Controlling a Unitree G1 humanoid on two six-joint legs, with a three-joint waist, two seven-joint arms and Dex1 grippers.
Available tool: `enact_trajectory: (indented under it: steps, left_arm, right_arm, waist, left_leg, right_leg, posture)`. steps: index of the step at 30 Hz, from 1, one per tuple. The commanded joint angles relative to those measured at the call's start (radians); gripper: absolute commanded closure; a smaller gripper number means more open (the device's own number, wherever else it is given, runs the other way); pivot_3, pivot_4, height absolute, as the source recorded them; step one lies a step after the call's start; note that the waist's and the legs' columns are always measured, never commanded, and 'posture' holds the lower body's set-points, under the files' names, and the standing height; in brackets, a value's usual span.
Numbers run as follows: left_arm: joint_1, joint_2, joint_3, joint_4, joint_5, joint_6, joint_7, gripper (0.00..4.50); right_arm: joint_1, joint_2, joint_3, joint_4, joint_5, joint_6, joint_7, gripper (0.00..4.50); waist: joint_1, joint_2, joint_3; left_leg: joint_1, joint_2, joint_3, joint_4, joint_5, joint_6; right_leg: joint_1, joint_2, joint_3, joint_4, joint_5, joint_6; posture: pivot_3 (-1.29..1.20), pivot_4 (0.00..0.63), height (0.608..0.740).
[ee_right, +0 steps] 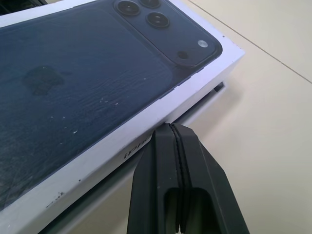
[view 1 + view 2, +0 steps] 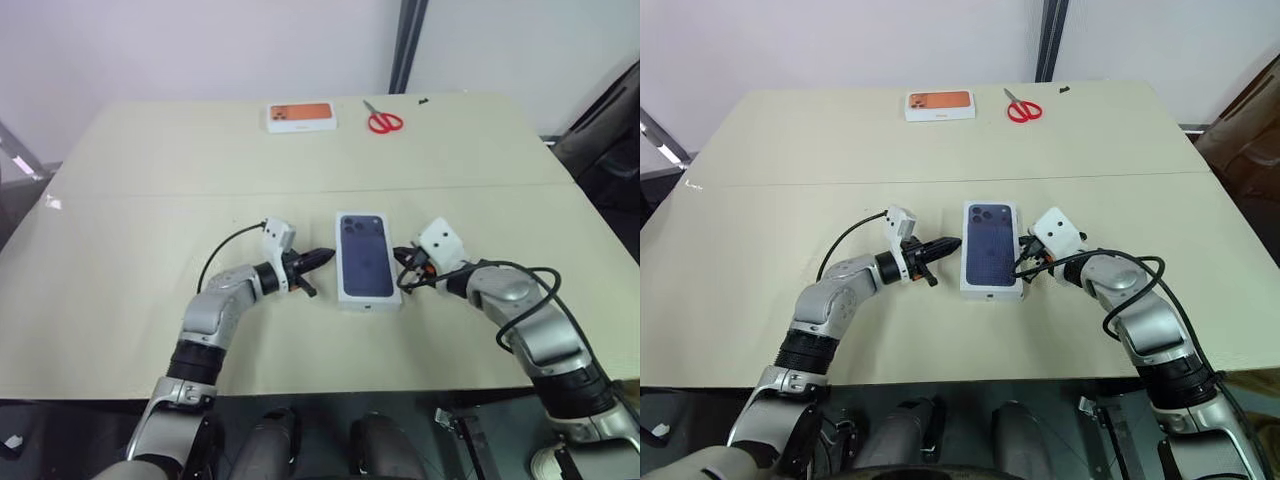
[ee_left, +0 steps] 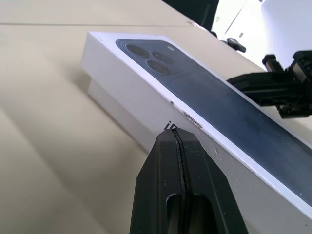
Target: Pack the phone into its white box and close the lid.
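Beige worktop (image 2: 150,200): lid (image 2: 366,258) sits on white box (image 3: 109,100), not fully down.
Left pincer (image 2: 318,258) at nine o'clock, right pincer (image 2: 403,268) at three, both pinched together, empty; next, press lid flush.

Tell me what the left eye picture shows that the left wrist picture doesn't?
The left eye view alone takes in the whole table, with the red scissors and the orange-printed box at its far side, and both arms. The left wrist view alone shows the left gripper shut, its tip at the side wall of the lid, and a gap where the lid has not sunk fully over the white box. Both show the lid's printed phone and the right gripper on its other side.
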Motion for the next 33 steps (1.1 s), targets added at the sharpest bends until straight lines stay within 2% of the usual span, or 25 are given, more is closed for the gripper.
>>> enact_trajectory:
  steps: [1, 20, 26, 33]
  left_arm:
    - [-0.012, -0.026, -0.036, -0.006, 0.006, -0.015, -0.017, 4.50]
    - [-0.024, -0.021, -0.016, 0.015, 0.009, -0.020, -0.017, 4.50]
    - [-0.010, -0.012, -0.025, 0.011, 0.023, -0.027, -0.022, 4.50]
    - [0.002, -0.017, -0.032, -0.008, 0.014, -0.016, -0.019, 4.50]
  right_arm:
    - [-0.001, 0.016, -0.014, -0.046, 0.002, -0.007, 0.015, 4.47]
    - [-0.002, 0.048, -0.022, -0.070, 0.002, 0.045, 0.053, 4.47]
    - [0.008, 0.033, 0.001, -0.042, -0.060, 0.020, 0.052, 4.47]
    - [-0.005, 0.039, -0.024, -0.031, -0.066, 0.028, 0.049, 4.47]
  waist:
    - [0.000, 0.000, 0.000]
    - [0.000, 0.000, 0.000]
    - [0.000, 0.000, 0.000]
    - [0.001, 0.000, 0.000]
  left_leg:
    - [0.000, 0.000, 0.000, 0.000, 0.000, 0.000]
    - [0.000, 0.000, 0.000, 0.000, 0.001, -0.002]
    - [0.000, 0.000, 0.000, 0.000, 0.001, -0.003]
    - [0.000, 0.000, 0.000, 0.000, 0.002, -0.003]
  right_leg:
    - [0.000, 0.000, 0.000, 0.000, 0.000, 0.000]
    - [0.000, 0.000, 0.000, 0.000, 0.000, 0.000]
    - [0.000, 0.000, 0.000, 0.000, 0.000, 0.000]
    - [0.000, 0.000, 0.000, 0.000, 0.000, 0.000]
  posture:
    - [0.00, 0.150, 0.734]
    - [0.00, 0.150, 0.734]
    - [0.00, 0.150, 0.734]
    - [0.00, 0.150, 0.734]
